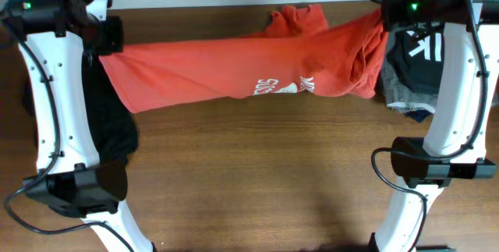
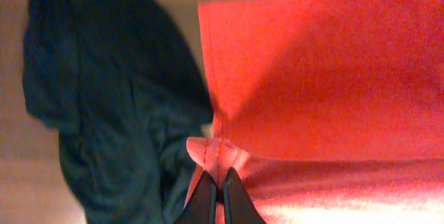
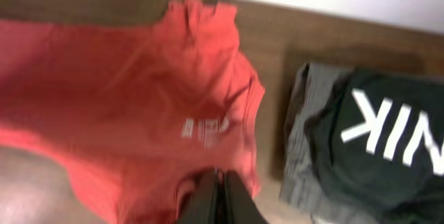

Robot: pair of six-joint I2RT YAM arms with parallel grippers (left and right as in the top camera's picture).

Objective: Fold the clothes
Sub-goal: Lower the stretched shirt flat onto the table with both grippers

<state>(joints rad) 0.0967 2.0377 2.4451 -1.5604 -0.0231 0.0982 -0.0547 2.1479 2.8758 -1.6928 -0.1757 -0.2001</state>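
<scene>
The orange-red T-shirt point(image 1: 234, 65) hangs stretched across the back of the table between my two grippers, its white chest print point(image 1: 273, 88) facing up near the middle. My left gripper point(image 1: 103, 49) is shut on the shirt's left hem corner point(image 2: 215, 156); its fingertips point(image 2: 220, 177) pinch the fabric. My right gripper point(image 1: 383, 19) is shut on the shirt's right end, where the cloth bunches point(image 1: 355, 61). In the right wrist view the fingers point(image 3: 220, 179) pinch orange fabric below the small white lettering point(image 3: 205, 130).
A dark garment point(image 1: 109, 123) lies at the left under my left arm, also in the left wrist view point(image 2: 104, 99). At the right a black shirt with white "NIK" letters point(image 3: 388, 130) lies on a grey folded garment point(image 3: 298, 148). Brown wooden table point(image 1: 257, 174).
</scene>
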